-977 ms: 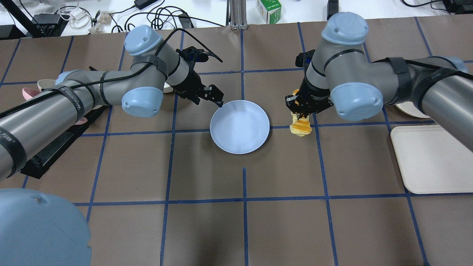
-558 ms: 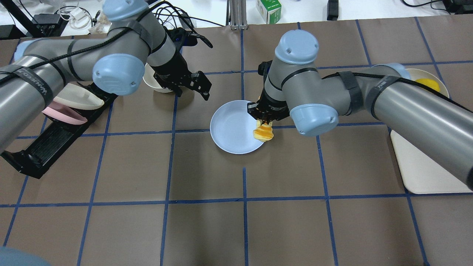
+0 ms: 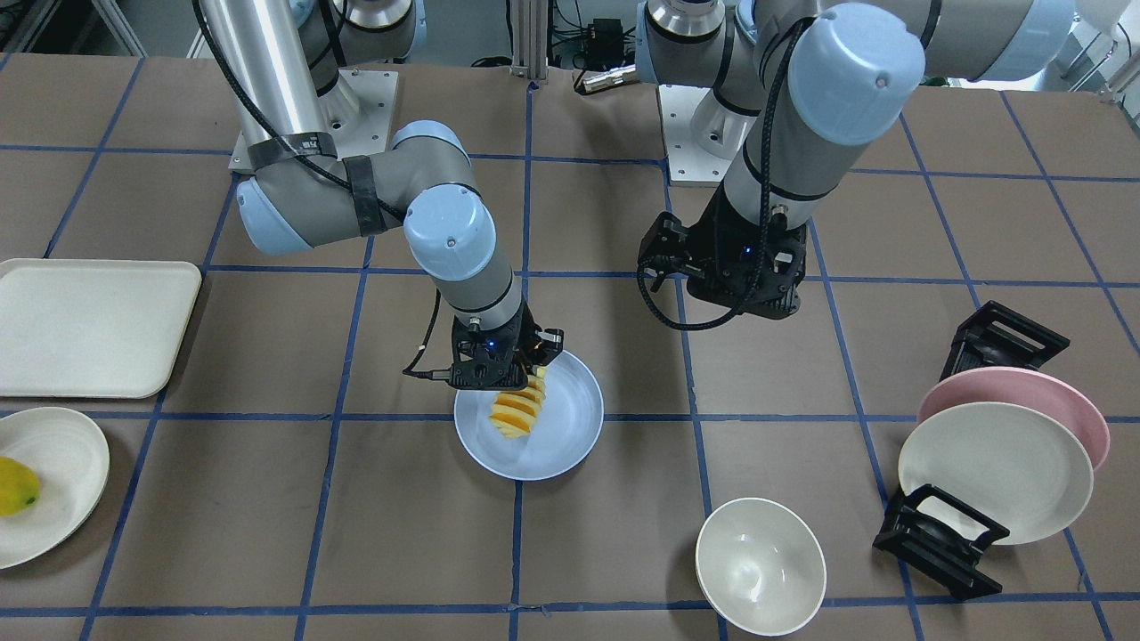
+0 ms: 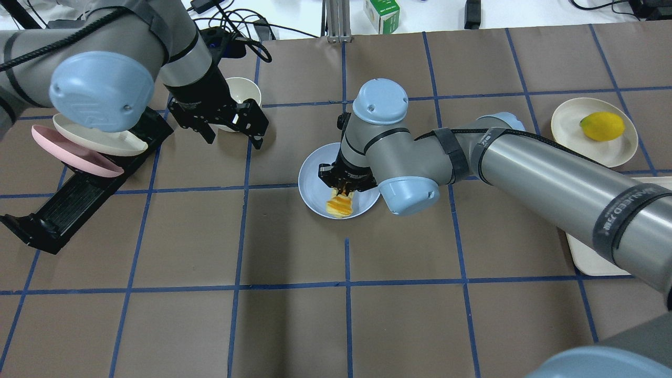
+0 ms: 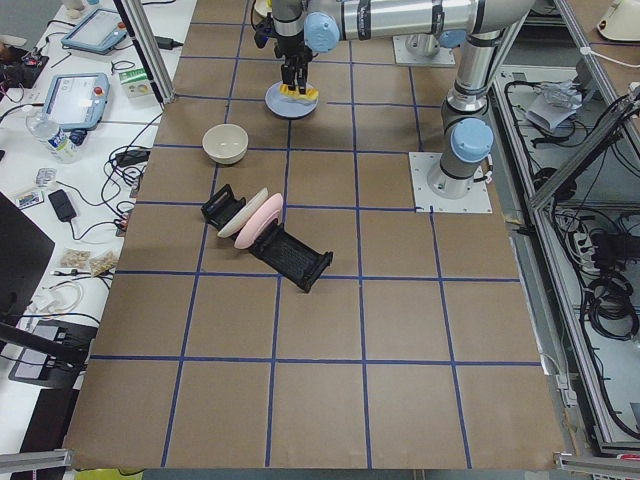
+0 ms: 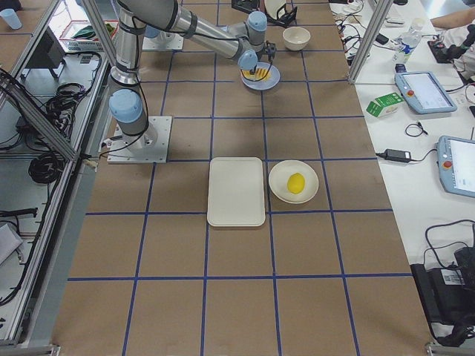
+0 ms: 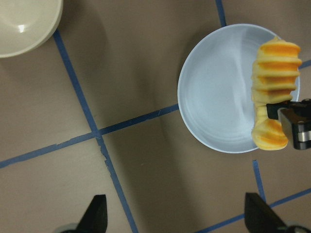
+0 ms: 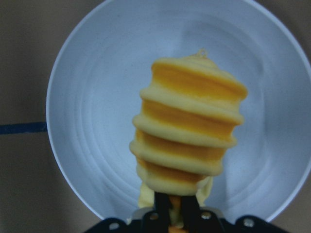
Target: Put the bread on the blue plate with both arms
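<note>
Over on the left, the left gripper (image 4: 233, 139) has drawn back from the rim of the blue plate (image 4: 312, 178) to hang by the white bowl (image 4: 244, 90), its fingers spread and holding nothing. In the middle, the right gripper (image 4: 342, 190) has swung the bread (image 4: 339, 206) in from the bare table beside the plate and dangles it over the plate, still pinching it near its middle. To me only letting go looks left, though I can't tell whether the lower end touches yet.
</note>
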You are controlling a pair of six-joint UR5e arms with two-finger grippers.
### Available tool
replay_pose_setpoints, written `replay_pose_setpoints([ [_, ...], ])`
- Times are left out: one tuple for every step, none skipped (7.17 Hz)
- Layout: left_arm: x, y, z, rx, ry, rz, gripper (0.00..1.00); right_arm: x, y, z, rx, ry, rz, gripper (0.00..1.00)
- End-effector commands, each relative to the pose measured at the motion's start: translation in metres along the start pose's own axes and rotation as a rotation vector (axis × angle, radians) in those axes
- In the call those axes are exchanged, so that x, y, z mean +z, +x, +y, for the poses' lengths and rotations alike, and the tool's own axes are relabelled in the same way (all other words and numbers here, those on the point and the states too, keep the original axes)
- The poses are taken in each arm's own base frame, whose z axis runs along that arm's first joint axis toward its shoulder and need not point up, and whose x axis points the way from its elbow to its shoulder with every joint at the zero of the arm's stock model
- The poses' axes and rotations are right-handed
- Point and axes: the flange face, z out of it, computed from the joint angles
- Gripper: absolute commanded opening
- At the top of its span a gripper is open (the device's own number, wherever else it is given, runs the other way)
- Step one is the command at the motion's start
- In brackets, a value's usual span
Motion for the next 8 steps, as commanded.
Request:
replay_pose_setpoints([
  [-0.016,-0.007,0.011,-0.022,0.029,-0.005,1.0,-0.008,0.008,-0.011,0.015,0.007,-0.007,1.0],
  [-0.015,-0.007,0.012,-0.021,0.029,-0.005,1.0,-0.023,0.021,-0.027,0.037,0.035,-0.009,1.0],
  [-0.015,-0.007,0.011,-0.022,0.031,-0.004,1.0,-0.062,0.041,-0.051,0.035,0.065,-0.014,1.0],
  [-0.019,-0.007,0.013,-0.022,0.037,-0.006,1.0,-0.1,0.064,-0.063,0.016,0.036,0.006,1.0],
  [-0.026,-0.005,0.019,-0.02,0.042,-0.012,1.0,-0.141,0.091,-0.081,-0.026,0.048,0.022,1.0],
  [-0.033,-0.007,0.023,-0.02,0.048,-0.046,1.0,-0.186,0.112,-0.084,-0.056,0.059,0.097,1.0],
  [-0.042,-0.017,0.023,-0.024,0.052,-0.159,1.0,-0.227,0.122,-0.077,-0.077,0.064,0.125,1.0],
  [-0.045,-0.017,0.025,-0.027,0.053,-0.174,1.0,-0.273,0.108,-0.055,-0.098,0.114,0.115,1.0],
])
